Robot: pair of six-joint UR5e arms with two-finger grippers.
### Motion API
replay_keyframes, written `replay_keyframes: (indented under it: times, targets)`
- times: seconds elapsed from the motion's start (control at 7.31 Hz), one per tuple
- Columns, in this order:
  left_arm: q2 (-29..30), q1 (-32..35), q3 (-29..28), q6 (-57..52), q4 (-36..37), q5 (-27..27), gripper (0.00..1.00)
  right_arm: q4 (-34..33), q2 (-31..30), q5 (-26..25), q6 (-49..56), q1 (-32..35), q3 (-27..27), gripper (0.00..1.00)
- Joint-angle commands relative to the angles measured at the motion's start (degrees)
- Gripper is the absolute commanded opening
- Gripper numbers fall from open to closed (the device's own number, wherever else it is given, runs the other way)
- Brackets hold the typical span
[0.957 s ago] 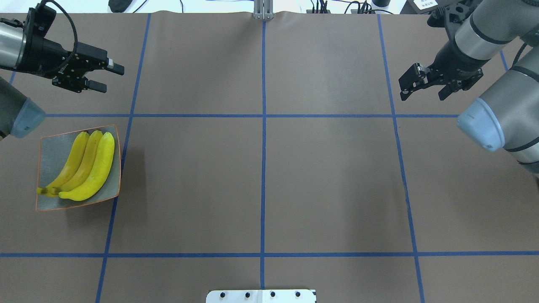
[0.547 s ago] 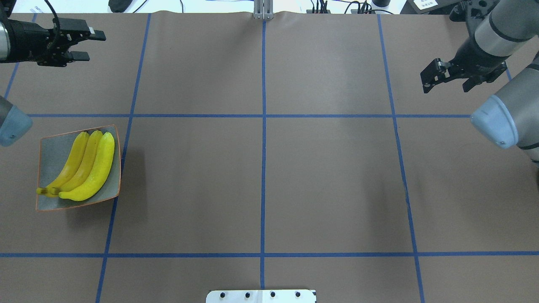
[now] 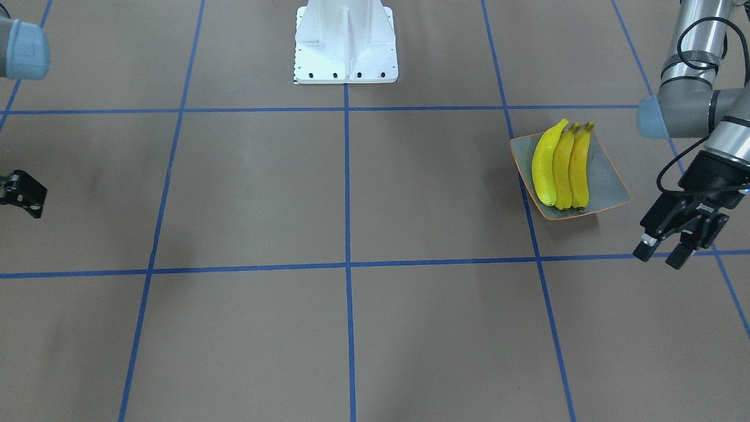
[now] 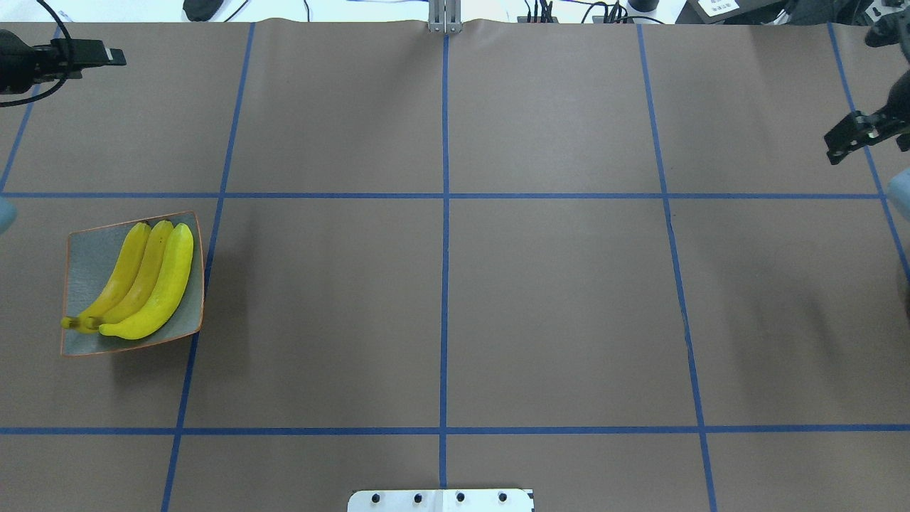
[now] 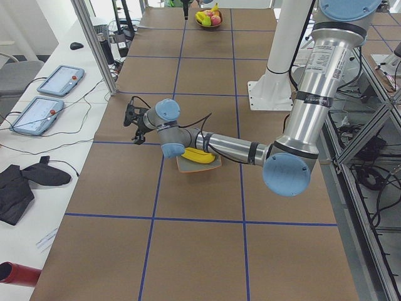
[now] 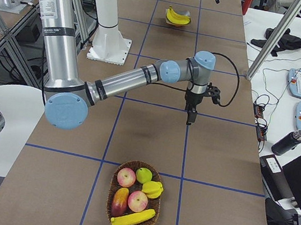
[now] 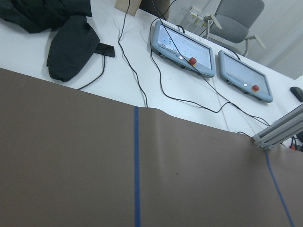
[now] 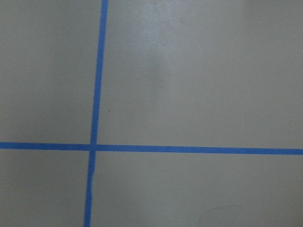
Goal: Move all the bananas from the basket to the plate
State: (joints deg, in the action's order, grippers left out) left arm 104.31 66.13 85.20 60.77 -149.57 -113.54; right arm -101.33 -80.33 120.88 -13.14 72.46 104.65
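Brown table [image 4: 554, 299] crossed by blue tape [image 4: 444, 284] carries the plate [image 4: 89, 249], where three bananas [image 4: 149, 281] lie side by side, long axes parallel, stems at the plate's robot-side corner. A fourth banana [image 6: 133, 217] lies in the basket [image 6: 110, 194], far from the plate. Both clear of the plate, the left gripper [image 3: 660, 256] and the right gripper [image 4: 869, 151] hang spread and empty.

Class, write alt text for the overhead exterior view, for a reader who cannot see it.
Three yellow bananas lie side by side on a square grey-blue plate at the left of a brown, blue-taped table. The left gripper and right gripper sit near the far corners.
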Motion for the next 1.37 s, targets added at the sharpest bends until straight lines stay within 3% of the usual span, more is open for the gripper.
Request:
replay_keyframes:
  times: [0.0, 0.27, 0.68, 1.23]
  targets:
    - [-0.4, 0.0, 5.7, -4.9, 10.7, 0.0, 1.0, -0.3, -6.2, 1.1, 18.1, 10.0, -2.8, 1.0]
    - [-1.2, -0.3, 6.0, -4.8, 10.6, -0.2, 1.0, -2.0, -6.1, 2.1, 36.5, 17.0, -13.1, 1.0]
    - [-1.7, -0.6, 5.9, -4.8, 10.2, -0.5, 1.0, -2.1, -6.0, 0.8, 47.5, 17.5, -24.6, 1.0]
    - [-1.6, -1.7, 6.1, -4.4, 9.8, -0.5, 1.0, -1.8, -5.9, -3.8, 55.4, 17.5, -32.3, 1.0]
